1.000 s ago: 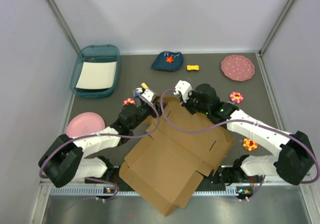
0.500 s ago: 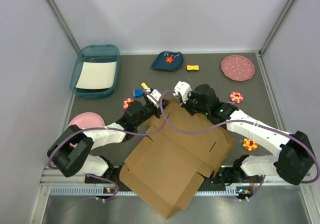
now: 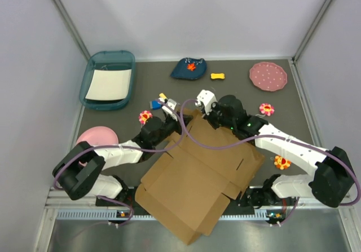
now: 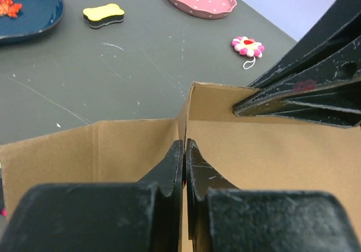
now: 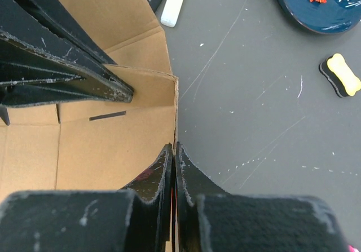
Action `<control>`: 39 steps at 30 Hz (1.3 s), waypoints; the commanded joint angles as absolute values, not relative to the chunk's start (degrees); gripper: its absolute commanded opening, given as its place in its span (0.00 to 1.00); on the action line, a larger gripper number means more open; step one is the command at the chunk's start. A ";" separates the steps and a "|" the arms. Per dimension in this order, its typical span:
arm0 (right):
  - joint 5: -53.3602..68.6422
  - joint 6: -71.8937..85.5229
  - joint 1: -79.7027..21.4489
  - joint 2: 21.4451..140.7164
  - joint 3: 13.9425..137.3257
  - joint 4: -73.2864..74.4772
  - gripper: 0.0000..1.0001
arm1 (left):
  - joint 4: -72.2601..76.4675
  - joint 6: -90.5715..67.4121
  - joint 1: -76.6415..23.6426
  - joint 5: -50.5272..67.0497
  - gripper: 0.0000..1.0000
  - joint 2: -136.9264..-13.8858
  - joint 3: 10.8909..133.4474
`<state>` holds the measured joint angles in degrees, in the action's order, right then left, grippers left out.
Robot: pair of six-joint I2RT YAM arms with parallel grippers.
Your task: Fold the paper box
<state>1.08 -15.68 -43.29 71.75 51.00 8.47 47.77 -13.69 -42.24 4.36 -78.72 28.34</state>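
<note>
My arms (image 3: 115, 153): white shells, black joints, purple cables (image 3: 214, 146); left hand (image 4: 184, 142) and right hand (image 5: 173, 146): scuffed black fingers.

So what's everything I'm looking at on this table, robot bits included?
paper box: one, brown cardboard, near middle, mostly flat
tray: one, teal, far left, holding a white sheet
dish: one, dark blue with a red leaf, far middle
bone toy: one, yellow, right of the dish
dotted plate: one, pink, far right
plain plate: one, pink, near left
flower toys: three, pink to red, one left of the box, two right
small pieces: at least two, blue and yellow, by the left pincer
left pincer: one, black, shut on the box's raised far corner
right pincer: one, black, shut on that same corner
</note>
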 commanded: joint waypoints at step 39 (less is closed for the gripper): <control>-0.26 -13.36 -46.05 71.28 52.38 12.39 0.00 | 2.12 -31.91 -49.75 -13.71 0.57 -48.51 19.94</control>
<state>-1.26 -13.87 -44.51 71.72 50.98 12.08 4.32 -29.21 -49.60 -14.46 -46.72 18.20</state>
